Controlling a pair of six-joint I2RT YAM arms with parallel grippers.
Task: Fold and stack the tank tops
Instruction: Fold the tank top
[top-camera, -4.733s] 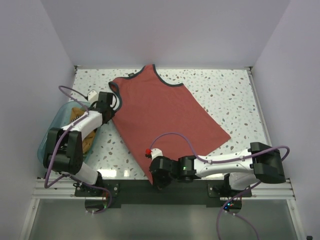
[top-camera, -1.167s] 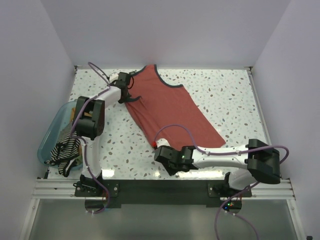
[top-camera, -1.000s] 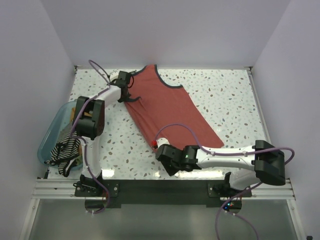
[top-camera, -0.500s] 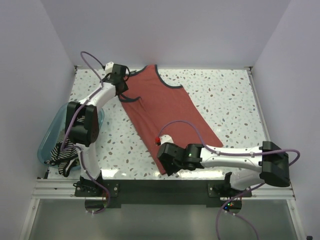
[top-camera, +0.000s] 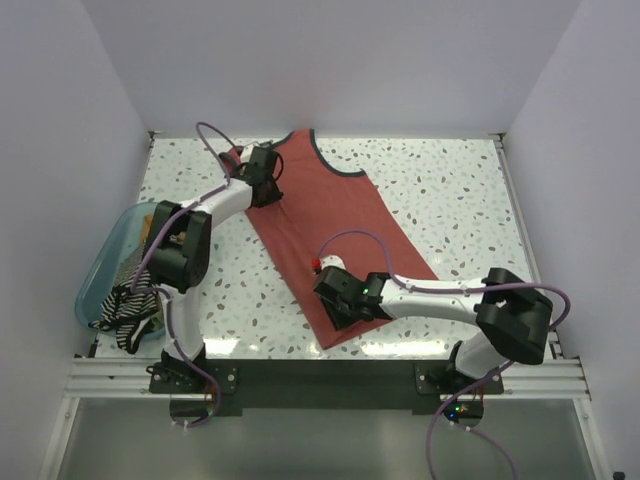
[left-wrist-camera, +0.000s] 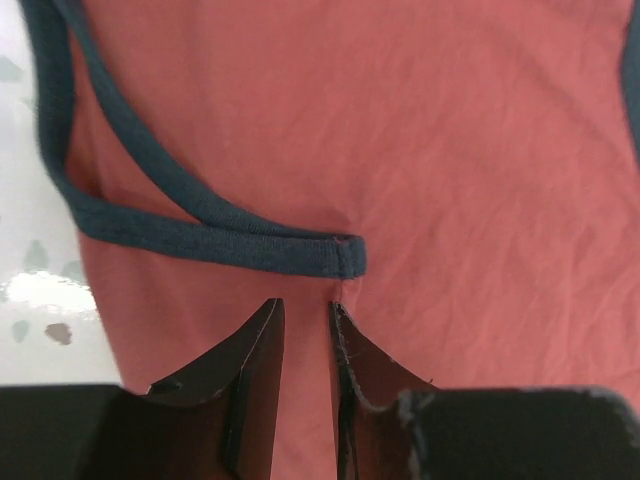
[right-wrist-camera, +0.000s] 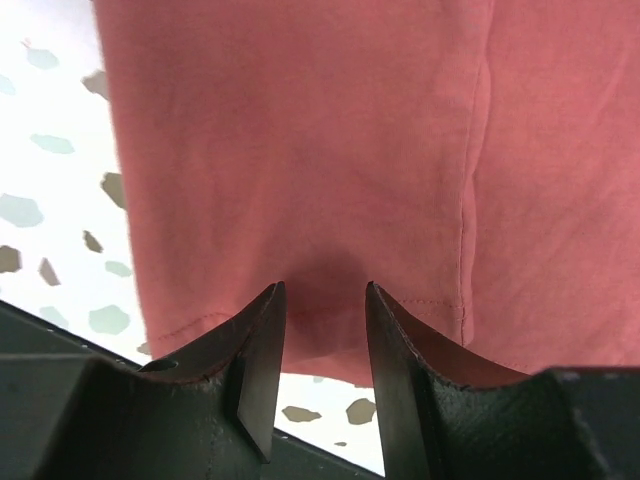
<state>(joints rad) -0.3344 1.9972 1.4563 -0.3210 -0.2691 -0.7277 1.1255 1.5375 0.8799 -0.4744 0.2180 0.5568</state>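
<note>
Top view: my left gripper (top-camera: 268, 190) hides part of the rust-red tank top (top-camera: 340, 215) at its 11 o'clock armhole. My right gripper (top-camera: 338, 312) hides the hem at 7 o'clock. My left arm (top-camera: 180, 245) masks most of the mustard-orange top (top-camera: 147, 235) in the teal bin (top-camera: 95, 275). Wrist views: cloth cut off at 12 and 3 o'clock; fingertip contact indeterminate.

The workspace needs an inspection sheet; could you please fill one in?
Surface: speckled table, no spills seen.
Job's things: red top flat, one side folded in; striped top draped over the bin rim.
Clutter: teal bin at the left edge.
End effectors: left end effector by the armhole trim, right end effector at the hem, both only partly open on the red top.
Cables: purple cables loop above the table.
Surroundings: white walls; nothing else seen.
</note>
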